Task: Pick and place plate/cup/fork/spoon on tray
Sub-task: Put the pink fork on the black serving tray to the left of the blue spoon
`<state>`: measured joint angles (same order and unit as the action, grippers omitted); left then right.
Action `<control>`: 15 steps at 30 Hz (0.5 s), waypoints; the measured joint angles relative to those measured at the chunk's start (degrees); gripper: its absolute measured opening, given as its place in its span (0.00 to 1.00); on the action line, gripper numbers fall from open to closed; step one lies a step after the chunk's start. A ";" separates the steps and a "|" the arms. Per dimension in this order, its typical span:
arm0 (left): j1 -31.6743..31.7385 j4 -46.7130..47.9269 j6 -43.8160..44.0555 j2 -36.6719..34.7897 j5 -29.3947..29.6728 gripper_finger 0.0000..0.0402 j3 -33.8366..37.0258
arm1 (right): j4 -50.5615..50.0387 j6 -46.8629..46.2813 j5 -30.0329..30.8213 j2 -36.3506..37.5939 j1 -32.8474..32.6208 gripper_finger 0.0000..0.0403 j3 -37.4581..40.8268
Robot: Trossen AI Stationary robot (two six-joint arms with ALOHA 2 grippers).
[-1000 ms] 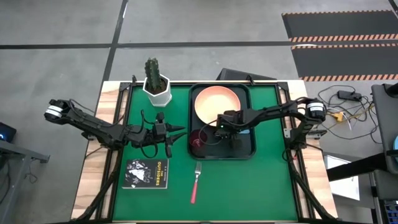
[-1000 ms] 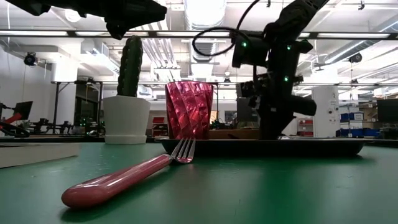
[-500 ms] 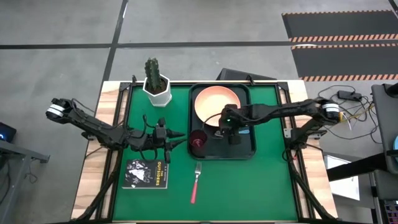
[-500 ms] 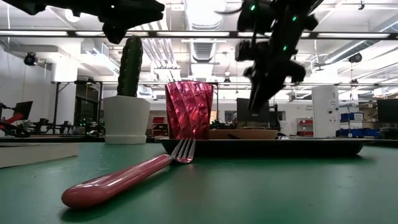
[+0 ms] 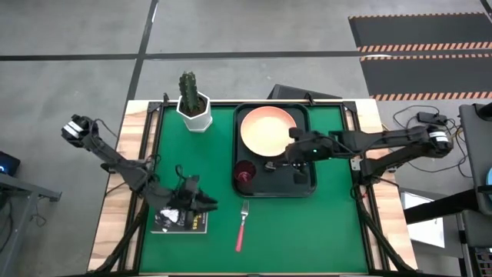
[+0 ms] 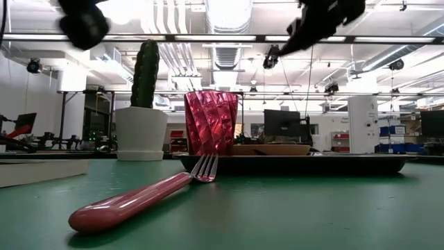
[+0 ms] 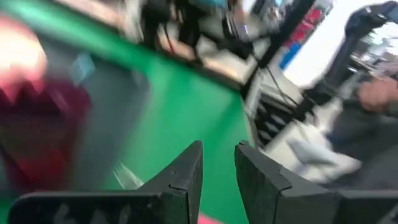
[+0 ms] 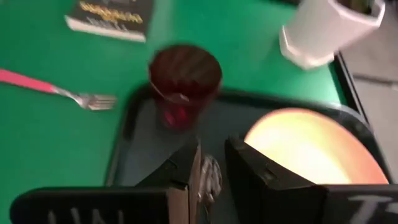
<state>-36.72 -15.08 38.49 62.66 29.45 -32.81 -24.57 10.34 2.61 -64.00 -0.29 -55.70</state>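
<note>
Tray [image 5: 309, 185] holding plate [image 5: 268, 130] at 12 o'clock, cup [image 5: 245, 174] at 8; fork [image 5: 242, 225] outside, below; right gripper [image 8: 211, 163] narrowly parted, empty; left gripper [image 7: 217, 167] likewise, over book [image 5: 178, 218]; spoon on tray, right of cup.

A robotics lab or workshop hall is seen here: exposed ducts [image 6: 208, 59] and strip lights [image 6: 229, 10] are hung overhead, and monitors [image 6: 281, 123] and racked equipment are lined up behind the green table [image 5: 323, 223]. A grey concrete floor [image 5: 77, 46] with hazard-striped mats [image 5: 419, 46] is shown from above.
</note>
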 joint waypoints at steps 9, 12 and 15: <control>-8.15 3.64 33.59 7.63 -0.36 0.19 -1.14 | 1.69 2.22 -0.02 2.18 -3.06 0.16 0.34; -8.36 3.15 37.37 12.20 -0.42 0.19 -3.21 | 3.27 2.28 -0.04 2.05 -4.29 0.16 1.15; -8.32 2.94 37.73 16.89 -2.31 0.19 -6.58 | 3.07 1.68 -0.04 2.03 -5.65 0.16 1.94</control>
<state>-45.04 -12.14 76.23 79.55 27.14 -39.38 -21.50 12.02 2.57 -61.98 -5.94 -53.76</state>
